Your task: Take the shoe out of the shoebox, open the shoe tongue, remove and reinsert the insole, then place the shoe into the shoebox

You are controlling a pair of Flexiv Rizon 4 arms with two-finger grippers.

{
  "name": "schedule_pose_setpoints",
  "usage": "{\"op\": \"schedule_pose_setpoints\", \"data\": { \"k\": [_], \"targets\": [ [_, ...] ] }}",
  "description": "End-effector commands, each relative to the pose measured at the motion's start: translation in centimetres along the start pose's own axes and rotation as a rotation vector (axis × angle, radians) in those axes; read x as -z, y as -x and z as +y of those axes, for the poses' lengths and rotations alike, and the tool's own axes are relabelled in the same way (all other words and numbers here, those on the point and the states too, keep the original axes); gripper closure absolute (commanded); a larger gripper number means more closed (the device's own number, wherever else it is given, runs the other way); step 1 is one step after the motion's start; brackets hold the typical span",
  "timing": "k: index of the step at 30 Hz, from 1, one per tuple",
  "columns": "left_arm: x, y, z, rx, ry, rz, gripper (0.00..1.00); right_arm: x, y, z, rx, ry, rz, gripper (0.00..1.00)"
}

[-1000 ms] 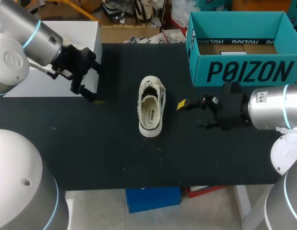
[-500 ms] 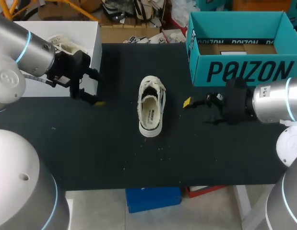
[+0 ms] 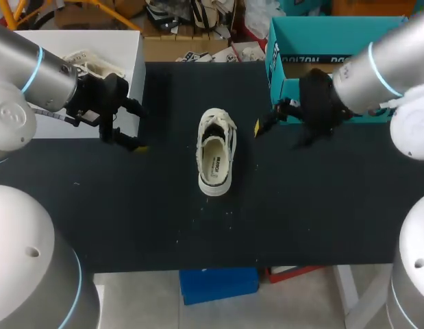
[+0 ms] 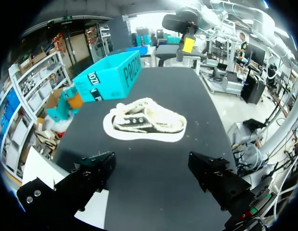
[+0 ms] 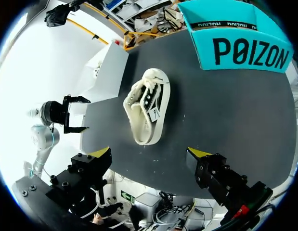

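On the black table [image 3: 157, 212], ahead of both pincers, the cream shoe [image 3: 216, 161] stands upright on its sole with its laces and opening facing up, outside the teal shoebox [image 3: 287, 51] and well apart from it. The left gripper [image 3: 137, 128] is spread wide with nothing between its fingers. It hangs beside a white block [image 3: 95, 41], and the shoe lies ahead of its tips, apart from them, with the shoebox farther off beyond the shoe. The right gripper [image 3: 266, 118] is likewise wide and holds nothing. It is raised above the table just beside the shoebox's near corner, and the shoe lies ahead of and below its yellow tips, untouched.
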State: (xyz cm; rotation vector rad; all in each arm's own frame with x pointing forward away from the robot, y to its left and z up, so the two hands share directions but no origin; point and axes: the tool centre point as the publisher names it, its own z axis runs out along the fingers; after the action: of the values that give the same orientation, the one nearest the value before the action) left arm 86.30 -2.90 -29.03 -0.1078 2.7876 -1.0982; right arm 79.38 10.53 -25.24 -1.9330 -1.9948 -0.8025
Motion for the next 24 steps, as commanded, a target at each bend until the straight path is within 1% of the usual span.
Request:
{"op": "schedule_pose_setpoints", "data": {
  "k": [1, 12, 14, 16, 18, 21, 24],
  "targets": [
    [0.0, -0.1, -0.1, 0.001, 0.006, -0.002, 0.00, -2.0, -1.5, 2.8, 0.109, -0.163, -0.537, 0.00],
    [0.0, -0.1, -0.1, 0.001, 0.006, -0.002, 0.00, -2.0, -1.5, 2.8, 0.109, -0.163, -0.537, 0.00],
    [0.0, -0.1, -0.1, 0.001, 0.006, -0.002, 0.00, -2.0, -1.6, 3.0, 0.130, -0.169, -0.569, 0.00],
    [0.0, -0.1, -0.1, 0.001, 0.006, -0.002, 0.00, -2.3, -2.0, 3.6, 0.126, -0.178, -0.606, 0.00],
    [0.0, -0.1, -0.1, 0.001, 0.006, -0.002, 0.00, -2.8, -2.0, 4.2, 0.117, -0.161, -0.641, 0.00],
    [0.0, -0.1, -0.1, 0.001, 0.006, -0.002, 0.00, -3.5, -2.2, 5.0, 0.075, -0.098, -0.645, 0.00],
    [0.0, -0.1, -0.1, 0.001, 0.006, -0.002, 0.00, -4.7, -2.5, 5.6, 0.071, -0.078, -0.652, 0.00]
  ]
}}
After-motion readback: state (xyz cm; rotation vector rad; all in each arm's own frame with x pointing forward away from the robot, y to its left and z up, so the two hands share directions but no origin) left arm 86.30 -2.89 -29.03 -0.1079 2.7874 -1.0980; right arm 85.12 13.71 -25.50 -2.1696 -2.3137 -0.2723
